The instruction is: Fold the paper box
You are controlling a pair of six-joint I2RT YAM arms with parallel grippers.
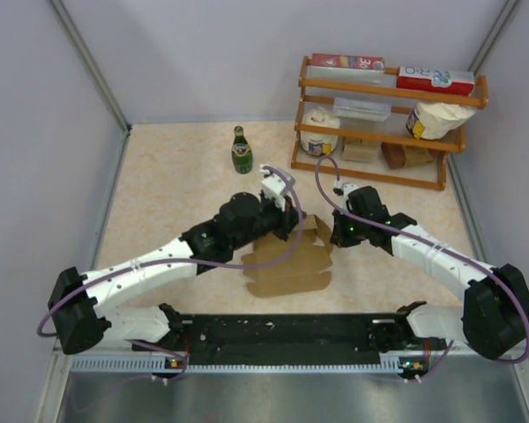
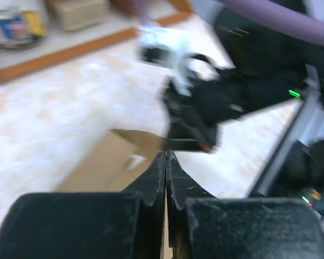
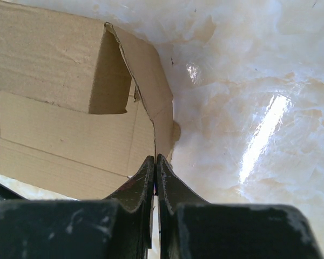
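Item: box point(image 1: 286, 264), mid-frame in the top view, mostly flat, one flap raised; you had left gripper point(image 2: 166, 157) and right gripper point(image 3: 155, 160) at its upper edge, the left shut on nothing well above it, the right pinching the edge of its right side flap.

The paper box point(image 1: 286, 264) lies on the desk point(image 1: 167, 194) a little below the centre of the top view, just above the arm bases that run along the bottom edge. The left claw point(image 1: 294, 227) reaches in from the lower left and sits over the box's upper edge. The right claw point(image 1: 331, 236) comes from the lower right and meets the box's upper right corner, close beside the left one. A bottle point(image 1: 241, 151) stands upright above and left of the box, well apart from it. A rack point(image 1: 383, 123) fills the upper right, with cartons point(image 1: 435, 81) lying on its top shelf. In the right wrist view the sheet spreads left of the claw tips and bare desk lies to the right.
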